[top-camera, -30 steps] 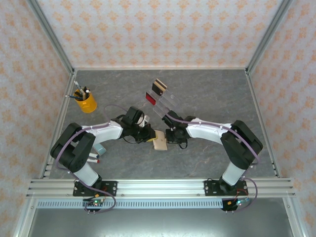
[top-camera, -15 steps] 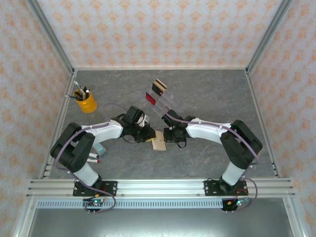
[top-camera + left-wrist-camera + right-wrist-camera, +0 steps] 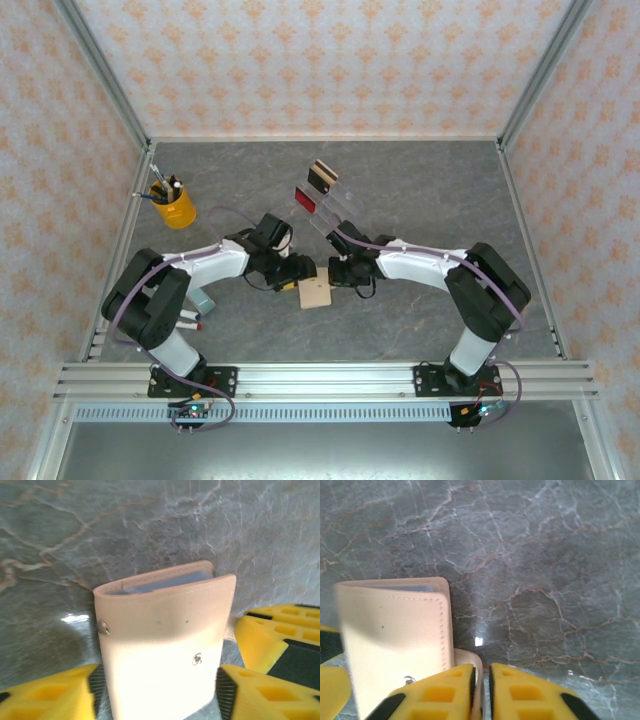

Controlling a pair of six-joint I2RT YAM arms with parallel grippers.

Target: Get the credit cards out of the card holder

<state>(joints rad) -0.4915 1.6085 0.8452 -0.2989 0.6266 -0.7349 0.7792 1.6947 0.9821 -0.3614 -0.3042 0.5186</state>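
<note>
The desk [image 3: 420,190] carries everything. Toward its far side, a red card [image 3: 305,203] and a tan card [image 3: 321,176] with a black band are stood in a clear stand [image 3: 338,212], well apart from the card holder [image 3: 315,293]. The holder is laid folded near the middle, between the two arms. It is judged to be approached from both sides so that it can be opened. The left gripper [image 3: 157,687] is spread wide, with a finger just beside each edge of the holder and nothing gripped. The right gripper [image 3: 482,690] is nearly closed, and the closing tab [image 3: 470,660] appears to be pinched between its fingers.
</note>
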